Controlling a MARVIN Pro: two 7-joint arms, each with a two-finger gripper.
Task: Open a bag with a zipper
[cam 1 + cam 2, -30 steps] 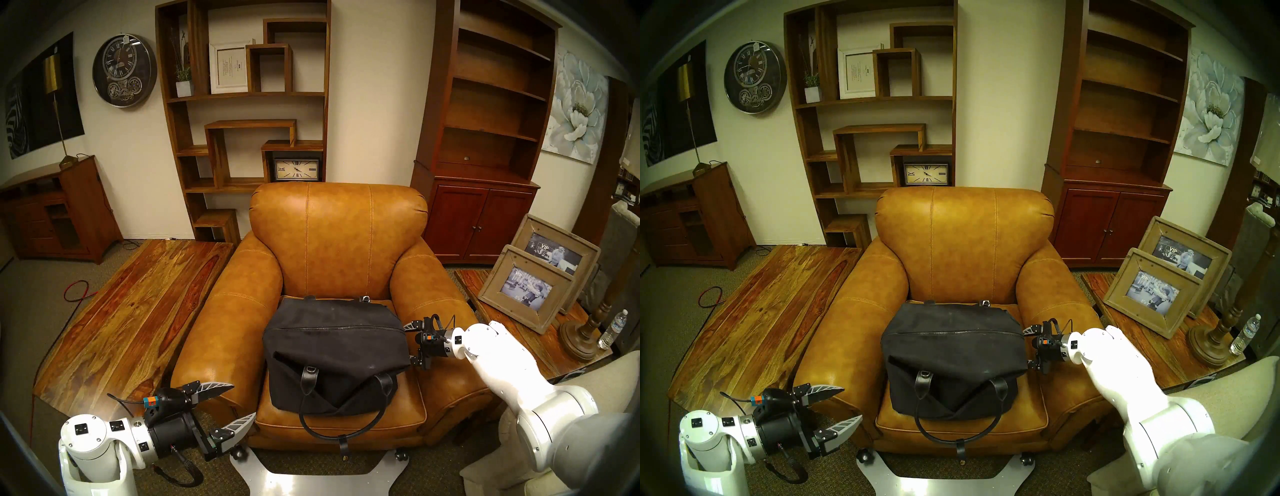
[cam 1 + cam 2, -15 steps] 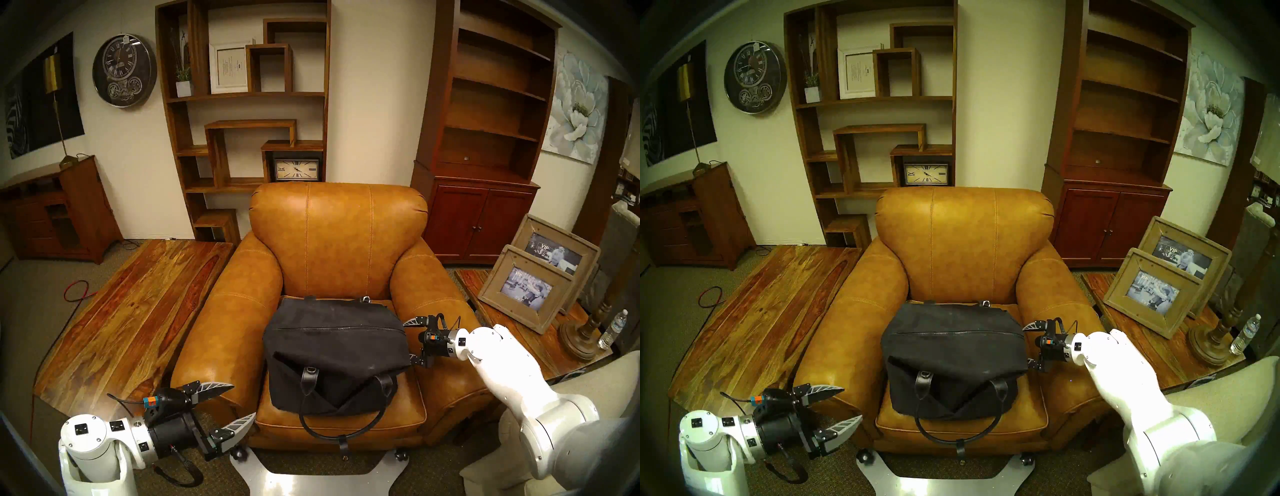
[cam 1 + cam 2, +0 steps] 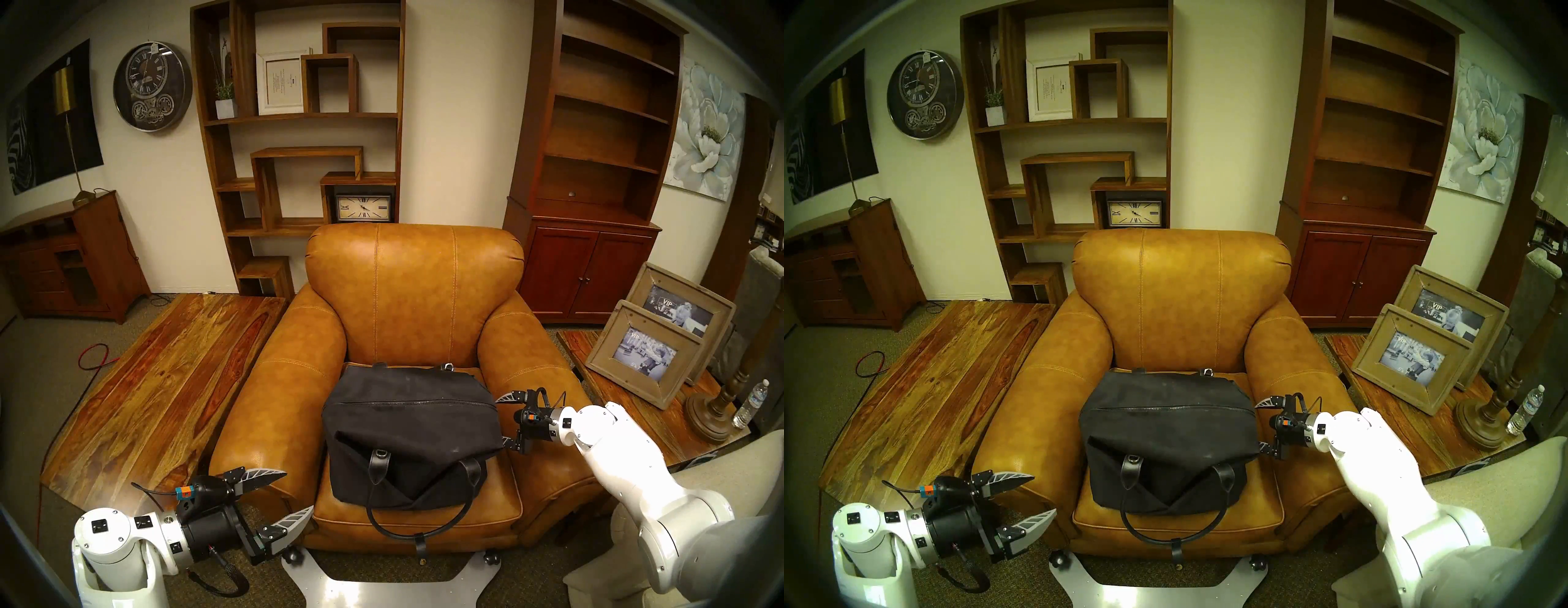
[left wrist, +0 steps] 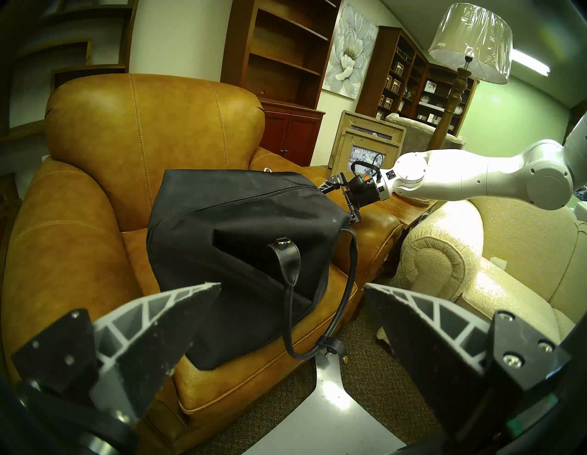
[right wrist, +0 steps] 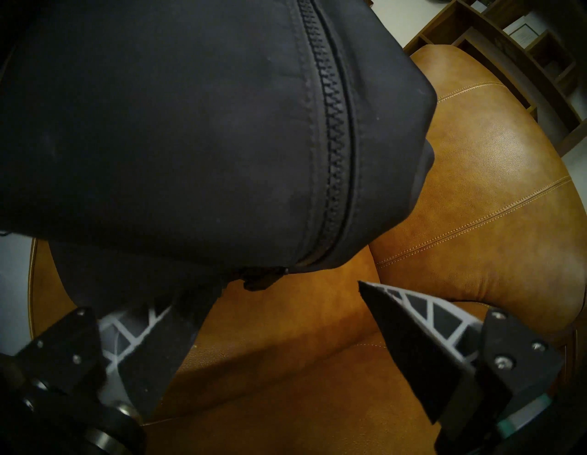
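The black canvas bag lies on the tan armchair's seat; it also shows in the other head view and the left wrist view. Its zipper runs shut across the top. My right gripper is open at the bag's right end, one finger on each side of the zipper's end tab; the bag covers part of one finger. The zipper teeth show in the right wrist view. My left gripper is open and empty by the front of the chair's left arm. A leather handle hangs over the seat front.
The armchair has thick arms on both sides of the bag. A long wooden table stands to the left. A side table to the right holds picture frames, a lamp base and a water bottle. A cream armchair is near my right arm.
My right forearm and wrist have shifted slightly to the right and down; the gripper stays open at the bag's right end. The left arm and the bag have not moved.
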